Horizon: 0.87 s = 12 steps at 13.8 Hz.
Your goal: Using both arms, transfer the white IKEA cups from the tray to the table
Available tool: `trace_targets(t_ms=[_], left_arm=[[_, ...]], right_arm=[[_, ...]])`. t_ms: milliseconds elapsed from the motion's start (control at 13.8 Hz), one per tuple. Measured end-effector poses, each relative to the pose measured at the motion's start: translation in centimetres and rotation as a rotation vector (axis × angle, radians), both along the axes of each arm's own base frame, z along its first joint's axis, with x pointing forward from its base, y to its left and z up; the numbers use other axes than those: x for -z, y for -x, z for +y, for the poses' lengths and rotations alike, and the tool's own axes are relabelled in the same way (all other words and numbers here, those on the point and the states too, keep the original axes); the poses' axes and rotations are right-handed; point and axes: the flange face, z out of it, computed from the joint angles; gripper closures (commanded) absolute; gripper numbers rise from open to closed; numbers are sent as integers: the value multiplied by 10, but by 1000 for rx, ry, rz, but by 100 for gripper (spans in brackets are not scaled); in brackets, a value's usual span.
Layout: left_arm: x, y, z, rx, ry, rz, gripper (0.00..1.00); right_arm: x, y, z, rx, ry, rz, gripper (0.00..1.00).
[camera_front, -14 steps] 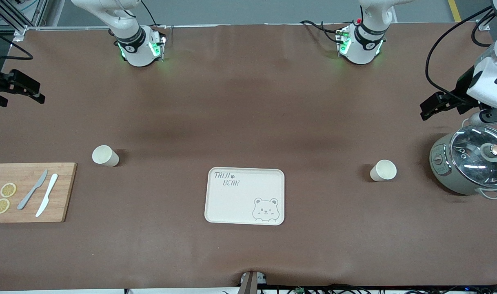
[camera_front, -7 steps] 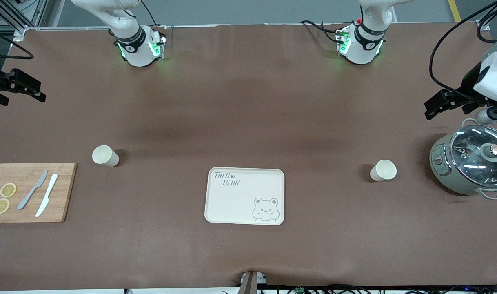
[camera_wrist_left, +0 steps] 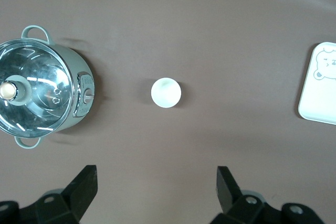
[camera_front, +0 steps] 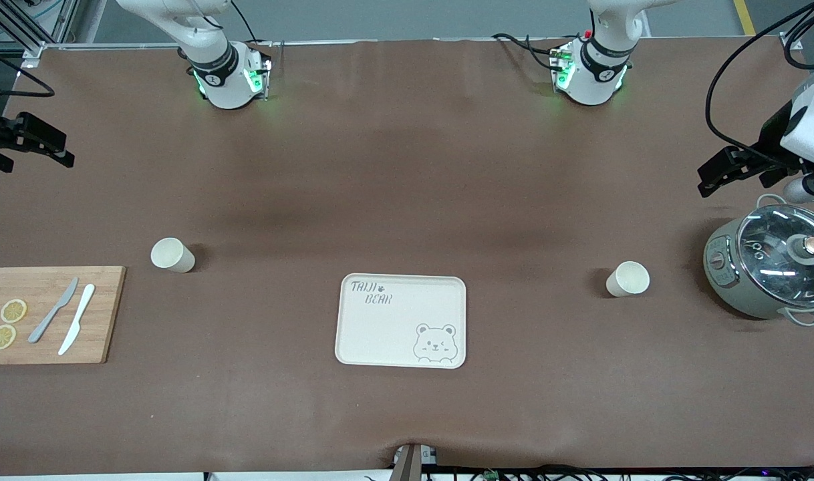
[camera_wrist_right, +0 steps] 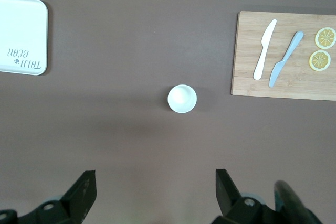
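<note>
Front view, catalogue of the tabletop [camera_front: 407, 167]: two white arms rise from bases along the top edge. Left arm [camera_front: 811, 127] bends out to its own end of the tabletop, its gripper [camera_front: 714, 175] held up in the air over bare brown surface just beside the grey-green pot [camera_front: 768, 267] with a glass lid; fingers [camera_wrist_left: 84, 187] spread wide apart, nothing between them. Right arm [camera_front: 200, 40] reaches out to its own end, its gripper [camera_front: 63, 157] likewise aloft at the edge of the view over bare tabletop; fingers [camera_wrist_right: 84, 192] spread wide, holding nothing. Cup one [camera_front: 627, 278]: cream-white, handleless, upright on the tabletop toward the left arm's end, between the pot and the tray, well apart from each; in the left wrist view this cup [camera_wrist_left: 166, 92] sits roughly midway between the two open fingers in line but well clear of them, no contact. Cup two [camera_front: 172, 254]: same kind, upright, toward the right arm's end, near the corner of the wooden cutting board [camera_front: 46, 314]; in the right wrist view this cup [camera_wrist_right: 182, 98] again lies centred ahead of the fingers, well apart from them. Tray [camera_front: 401, 321]: cream, rounded corners, bear drawing and lettering, flat near the middle of the tabletop, nearer the front camera than both cups. Cutting board carries a grey knife [camera_front: 53, 310], a white knife [camera_front: 77, 318] and two lemon slices [camera_front: 7, 323].
</note>
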Motion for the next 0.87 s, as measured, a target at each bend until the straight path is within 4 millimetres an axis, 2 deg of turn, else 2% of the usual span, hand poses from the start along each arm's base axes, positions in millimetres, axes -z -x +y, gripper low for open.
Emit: trace_targets(t_ms=[578, 867], left_arm=[[-2, 1, 1, -1, 0, 5, 0], [-19, 5, 3, -7, 0, -6, 0]], right_arm=[[0, 0, -1, 4, 1, 2, 0], [0, 0, -2, 5, 2, 4, 0]])
